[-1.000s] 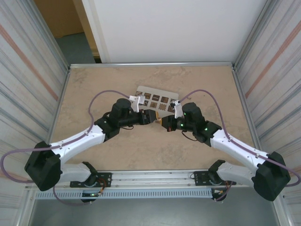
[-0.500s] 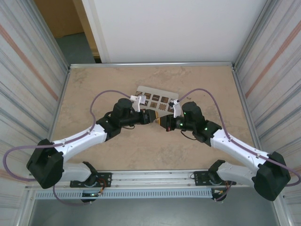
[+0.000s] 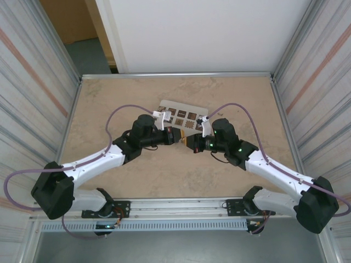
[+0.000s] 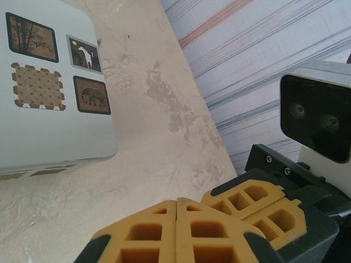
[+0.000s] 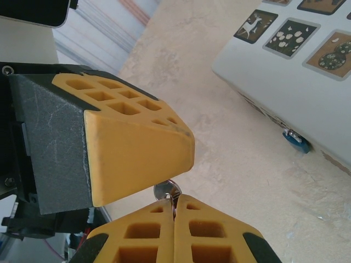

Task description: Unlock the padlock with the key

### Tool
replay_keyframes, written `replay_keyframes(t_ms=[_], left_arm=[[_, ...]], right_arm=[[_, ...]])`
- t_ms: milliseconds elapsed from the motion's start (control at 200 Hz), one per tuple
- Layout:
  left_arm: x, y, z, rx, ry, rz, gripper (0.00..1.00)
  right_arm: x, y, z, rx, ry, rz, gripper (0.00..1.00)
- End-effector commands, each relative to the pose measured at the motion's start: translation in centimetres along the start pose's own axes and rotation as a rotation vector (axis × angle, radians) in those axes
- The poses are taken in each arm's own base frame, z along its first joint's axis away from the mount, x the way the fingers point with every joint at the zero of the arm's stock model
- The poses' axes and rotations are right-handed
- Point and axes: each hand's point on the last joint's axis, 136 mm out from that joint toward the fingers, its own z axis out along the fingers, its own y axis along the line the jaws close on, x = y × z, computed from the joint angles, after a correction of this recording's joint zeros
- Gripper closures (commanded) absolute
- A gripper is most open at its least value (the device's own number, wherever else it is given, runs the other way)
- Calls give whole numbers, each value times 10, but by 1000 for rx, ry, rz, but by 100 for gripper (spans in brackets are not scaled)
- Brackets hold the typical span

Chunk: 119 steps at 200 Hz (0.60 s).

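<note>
Two arms: left arm and right arm reach in from the near rail and meet tip to tip over the middle of the worktop.
Left hand: clamped right down, yellow pads pressed flat with no gap at the seam. Whatever sits between them is hidden, and the lower edge of its own wrist view cuts the fingers off.
Right hand: closed tight too, and it has something, a thin sliver of metal caught in the seam between its fingers.
Key: that is the best reading of the small round silvery piece sticking up out of the right hand's grip. Only this rounded end shows, tucked under the big yellow finger of the left hand and touching it or nearly so.
Padlock: I cannot make it out; from above, the spot where the two hands meet is too small and dark to sort.
Blue object: hanging on the near side of the pale box and sticking out from it; I cannot say what it is.
Box: pale box standing just beyond the hands, carrying small framed pictures, a deer, an elephant and bamboo among them.
Right wrist camera: white box with a dark face, seen from the left wrist, cut off at the frame edge.
Walls: flat striped panels either side, a plain white board at the far end.
</note>
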Motion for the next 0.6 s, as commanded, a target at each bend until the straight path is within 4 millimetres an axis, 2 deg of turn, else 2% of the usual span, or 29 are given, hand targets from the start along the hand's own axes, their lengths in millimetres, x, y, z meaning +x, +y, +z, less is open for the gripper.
replay_keyframes(t_ms=[0, 110, 235, 426, 591], left_arm=[[-11, -15, -5, 26, -32, 34, 100], [-15, -17, -12, 12, -51, 54, 100], [-20, -18, -26, 3, -82, 79, 100], [-32, -19, -55, 26, -162, 105, 100], [-42, -30, -82, 71, -254, 157, 100]], right_arm=[[-16, 15, -6, -21, -34, -15, 91], [-22, 15, -11, -31, -52, -14, 82], [-38, 22, -21, -93, -96, -9, 72], [-70, 51, -41, -263, -195, -27, 57], [-78, 75, -43, -383, -199, -53, 50]])
